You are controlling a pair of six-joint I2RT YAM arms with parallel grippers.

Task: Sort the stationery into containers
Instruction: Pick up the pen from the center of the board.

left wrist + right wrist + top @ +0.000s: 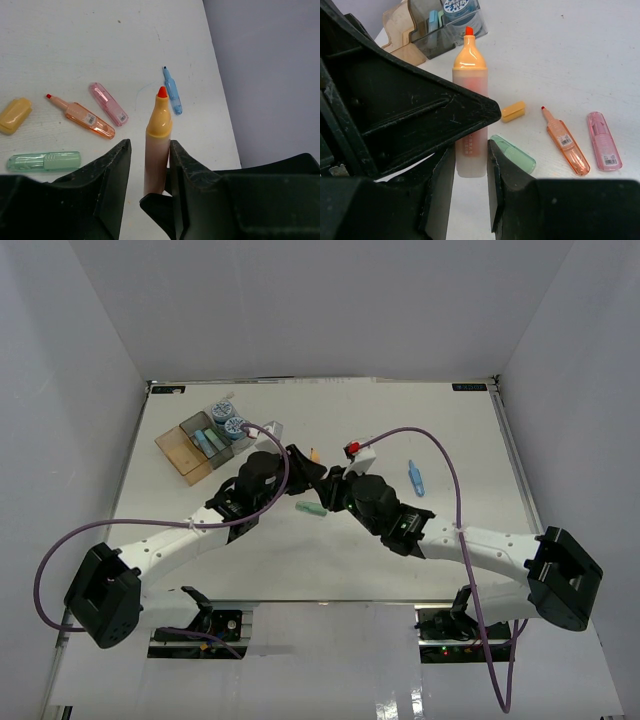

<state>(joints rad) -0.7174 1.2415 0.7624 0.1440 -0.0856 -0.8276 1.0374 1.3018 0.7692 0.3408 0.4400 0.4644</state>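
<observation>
Black fingers of the left gripper (150, 166) fill the bottom of the left wrist view, slightly parted. An uncapped orange marker (158, 135) stands between them, red tip pointing away. One finger lies against it; a strip of table (100, 40) shows between it and the other finger. Beyond lie a green stick (44, 161), a yellow cap (14, 115), a second uncapped orange stick (85, 118), a pink stick (109, 104) and a blue stick (172, 91).

From the right wrist, the right gripper (470, 175) is closed on the same marker's lower end, both fingers against its sides. Behind the tip stand an orange-tan bin (395, 25) and a smoky grey bin (427, 39) holding pale blue sticks (434, 19).

From above, the left arm (170, 540) and right arm (480, 545) bend inward, wrists meeting mid-table. Two blue-and-white rolls (228, 419) sit at the bin cluster's far end, well apart from both grippers.
</observation>
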